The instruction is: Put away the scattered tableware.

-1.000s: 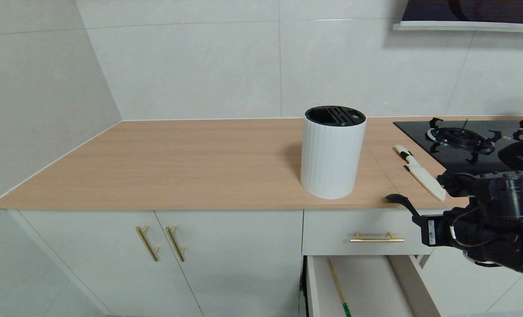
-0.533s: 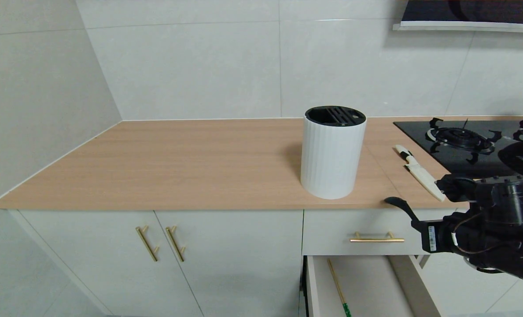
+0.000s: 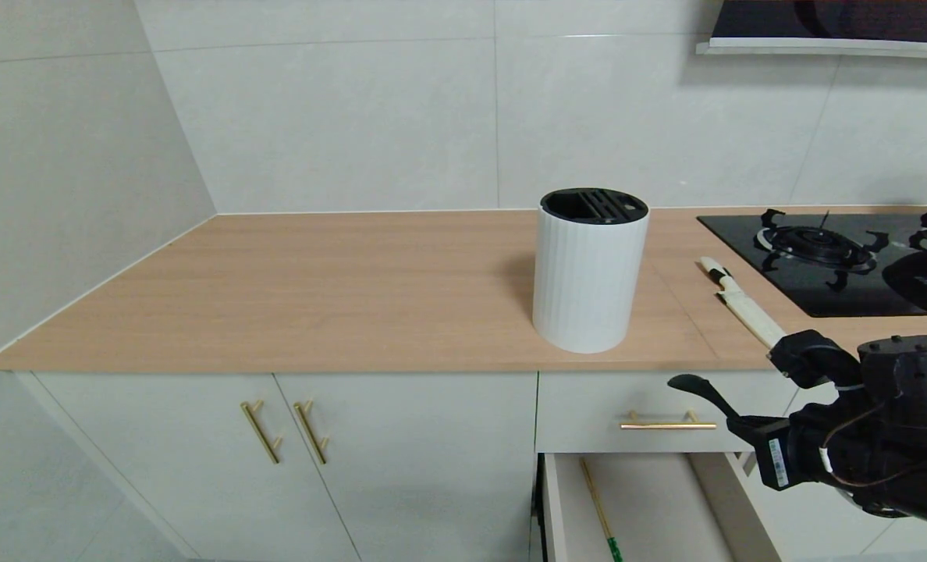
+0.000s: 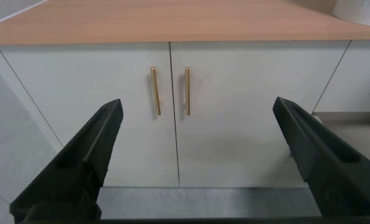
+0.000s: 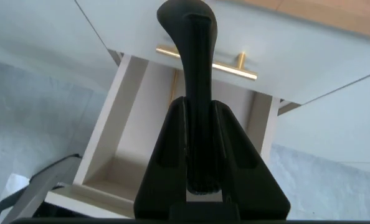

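Head view shows our right claw (image 3: 748, 428), clamped on a black utensil (image 3: 694, 386), has barely changed height above the open drawer (image 3: 651, 507); we judge stowing close. A knife (image 3: 740, 304) lies on the tabletop, not yet put away. Our left claw (image 4: 197, 158) gapes wide.

Pale grey wall tiles (image 3: 339, 117) back a wood-grain tabletop (image 3: 315, 297) that runs into the left corner. Below it, white cabinet doors (image 3: 417, 468) carry slim gold handles (image 3: 261, 432) (two, side by side). A black gas hob (image 3: 846, 300) sits far right beneath a range hood (image 3: 830, 45).
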You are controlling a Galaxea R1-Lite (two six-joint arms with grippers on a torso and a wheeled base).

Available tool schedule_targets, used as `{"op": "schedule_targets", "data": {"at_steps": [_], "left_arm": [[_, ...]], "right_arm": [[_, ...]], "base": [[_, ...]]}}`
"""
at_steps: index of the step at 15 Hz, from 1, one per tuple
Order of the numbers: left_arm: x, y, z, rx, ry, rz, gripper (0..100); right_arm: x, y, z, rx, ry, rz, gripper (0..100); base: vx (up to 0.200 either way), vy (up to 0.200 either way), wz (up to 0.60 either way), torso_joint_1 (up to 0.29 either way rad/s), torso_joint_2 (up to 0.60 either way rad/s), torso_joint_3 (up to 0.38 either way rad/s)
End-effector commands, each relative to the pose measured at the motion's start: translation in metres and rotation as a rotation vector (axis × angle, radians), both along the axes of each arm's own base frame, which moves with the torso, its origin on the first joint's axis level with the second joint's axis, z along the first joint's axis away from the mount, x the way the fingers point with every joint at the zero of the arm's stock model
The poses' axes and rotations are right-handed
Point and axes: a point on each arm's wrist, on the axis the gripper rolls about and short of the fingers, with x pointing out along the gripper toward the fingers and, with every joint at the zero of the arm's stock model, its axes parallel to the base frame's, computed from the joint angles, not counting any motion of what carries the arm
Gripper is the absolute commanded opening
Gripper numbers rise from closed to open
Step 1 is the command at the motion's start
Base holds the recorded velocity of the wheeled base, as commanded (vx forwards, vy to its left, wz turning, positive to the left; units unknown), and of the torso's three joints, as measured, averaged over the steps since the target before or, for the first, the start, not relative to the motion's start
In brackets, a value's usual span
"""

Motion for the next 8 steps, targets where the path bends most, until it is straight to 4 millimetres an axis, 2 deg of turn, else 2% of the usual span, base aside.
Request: {"op": "schedule_targets", "data": {"at_steps": [1, 3, 8], "left_arm": [[0.0001, 0.0, 0.0, 0.0, 0.001, 0.001, 100], [0.0001, 0.0, 0.0, 0.0, 0.001, 0.001, 100], [0.0001, 0.0, 0.0, 0.0, 0.001, 0.001, 100]], "right_arm": [[-0.0008, 0.0, -0.0023, -0.004, 0.009, 0.002, 0], [-0.0007, 0.0, -0.0026, -0.004, 0.011, 0.002, 0], [0.0019, 0.0009, -0.0081, -0.013, 0.034, 0.001, 0]], "base": [[0.0, 0.0, 0.0, 0.0, 0.0, 0.0], [0.0, 0.0, 0.0, -0.09, 0.19, 0.122], [0.0, 0.0, 0.0, -0.188, 0.45, 0.261]]}}
